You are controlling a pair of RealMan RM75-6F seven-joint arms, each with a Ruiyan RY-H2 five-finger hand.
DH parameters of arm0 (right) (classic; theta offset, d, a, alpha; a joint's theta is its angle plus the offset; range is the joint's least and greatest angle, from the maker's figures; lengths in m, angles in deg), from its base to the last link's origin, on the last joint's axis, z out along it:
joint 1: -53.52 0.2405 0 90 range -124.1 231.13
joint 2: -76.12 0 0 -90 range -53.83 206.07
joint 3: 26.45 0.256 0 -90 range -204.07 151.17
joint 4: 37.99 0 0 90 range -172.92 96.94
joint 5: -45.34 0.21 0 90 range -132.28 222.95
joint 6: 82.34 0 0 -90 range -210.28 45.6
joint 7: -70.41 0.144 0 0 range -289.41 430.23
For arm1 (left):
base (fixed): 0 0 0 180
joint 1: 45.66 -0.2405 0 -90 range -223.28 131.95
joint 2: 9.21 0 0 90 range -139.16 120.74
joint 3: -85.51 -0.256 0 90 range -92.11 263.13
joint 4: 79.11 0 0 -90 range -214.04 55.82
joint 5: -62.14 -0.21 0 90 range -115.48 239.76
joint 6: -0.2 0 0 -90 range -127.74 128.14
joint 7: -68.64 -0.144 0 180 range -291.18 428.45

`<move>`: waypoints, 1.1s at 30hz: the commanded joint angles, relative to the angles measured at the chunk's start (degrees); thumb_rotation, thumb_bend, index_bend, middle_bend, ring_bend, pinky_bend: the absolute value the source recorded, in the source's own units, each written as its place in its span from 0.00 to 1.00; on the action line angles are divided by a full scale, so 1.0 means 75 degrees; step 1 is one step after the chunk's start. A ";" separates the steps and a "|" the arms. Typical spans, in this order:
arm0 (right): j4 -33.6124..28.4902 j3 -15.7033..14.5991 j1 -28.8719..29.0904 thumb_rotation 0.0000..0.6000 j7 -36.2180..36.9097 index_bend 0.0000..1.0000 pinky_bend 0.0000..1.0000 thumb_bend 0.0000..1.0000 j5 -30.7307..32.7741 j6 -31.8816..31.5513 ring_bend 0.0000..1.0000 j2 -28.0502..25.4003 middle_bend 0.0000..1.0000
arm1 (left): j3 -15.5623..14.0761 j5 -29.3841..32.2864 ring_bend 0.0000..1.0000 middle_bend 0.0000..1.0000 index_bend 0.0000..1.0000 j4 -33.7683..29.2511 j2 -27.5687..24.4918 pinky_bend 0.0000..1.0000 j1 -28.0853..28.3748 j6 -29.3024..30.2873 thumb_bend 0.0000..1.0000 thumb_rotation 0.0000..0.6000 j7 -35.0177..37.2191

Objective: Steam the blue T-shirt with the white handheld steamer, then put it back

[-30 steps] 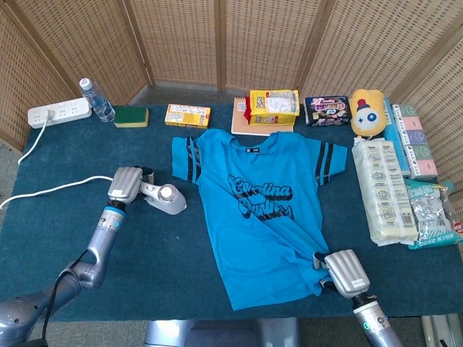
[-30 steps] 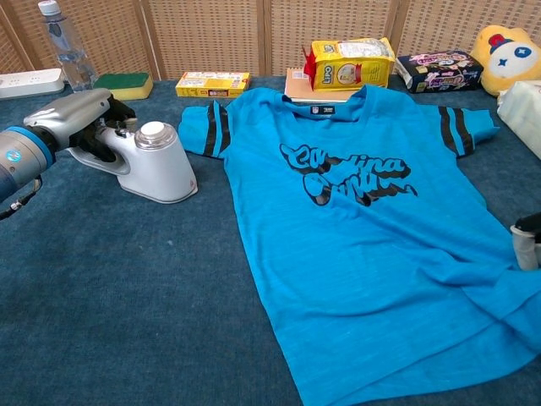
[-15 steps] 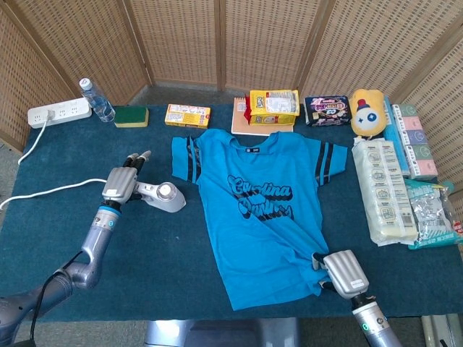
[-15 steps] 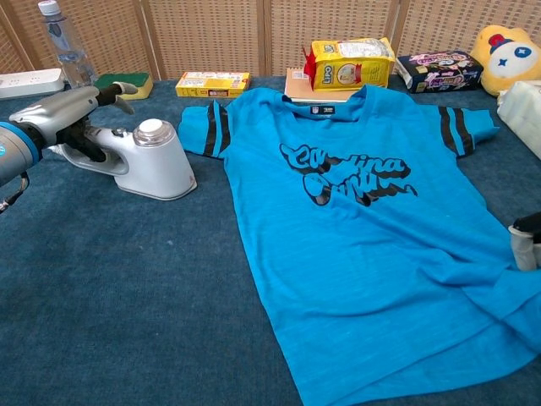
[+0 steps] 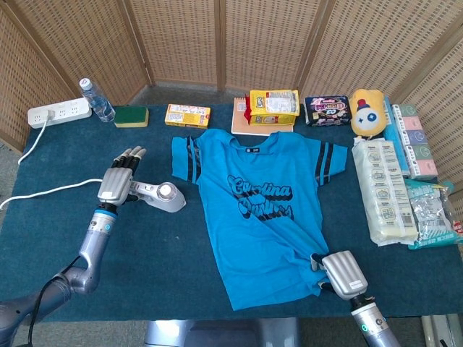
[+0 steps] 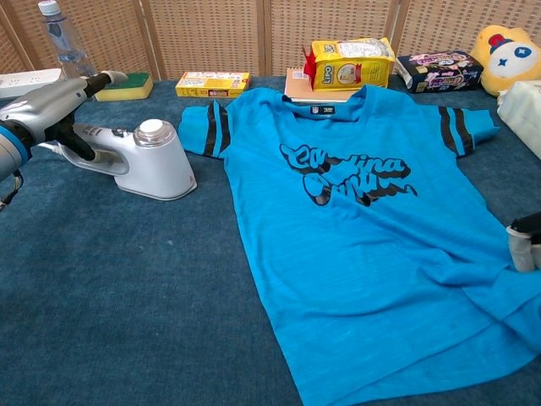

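Blue T-shirt (image 5: 264, 210) lies spread flat on the dark blue surface (image 5: 166, 260), front up, collar toward the far edge and hem toward the near edge, roughly at the middle. White handheld steamer (image 6: 144, 161) rests on the surface just beside the shirt's sleeve on the left-hand side, not touching the cloth. The left hand (image 5: 117, 181) hovers over the steamer's handle with its fingers (image 5: 129, 154) stretched out and apart, holding nothing; in the chest view the handle shows free beneath the hand. The right hand (image 5: 343, 273) sits at the shirt's lower corner near the near edge, its back upward; whether its fingers pinch the bunched cloth there cannot be told. A white cable (image 5: 51, 189) runs from the steamer toward the left edge.
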 commanded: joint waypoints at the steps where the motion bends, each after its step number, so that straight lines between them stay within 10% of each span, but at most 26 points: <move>1: -0.0018 0.0006 0.0010 1.00 -0.0009 0.76 0.85 0.55 -0.0004 0.0007 0.74 -0.0005 0.72 | -0.0075 -0.0140 0.00 0.00 0.00 0.0009 0.0006 0.10 -0.0046 0.0128 0.24 1.00 0.0159; 21: -0.0008 -0.0078 -0.0006 1.00 0.0058 0.71 0.83 0.55 -0.0023 0.0043 0.72 -0.0035 0.70 | -0.0325 -0.0412 0.00 0.00 0.00 -0.1964 -0.1006 0.09 -0.0673 0.0829 0.24 1.00 0.0083; 33: -0.0147 -0.0206 -0.0046 1.00 -0.0141 0.25 0.46 0.36 0.0088 0.0229 0.40 -0.0192 0.39 | -0.0461 -0.0569 0.00 0.00 0.00 -0.3138 -0.1546 0.09 -0.0907 0.1075 0.24 1.00 -0.0257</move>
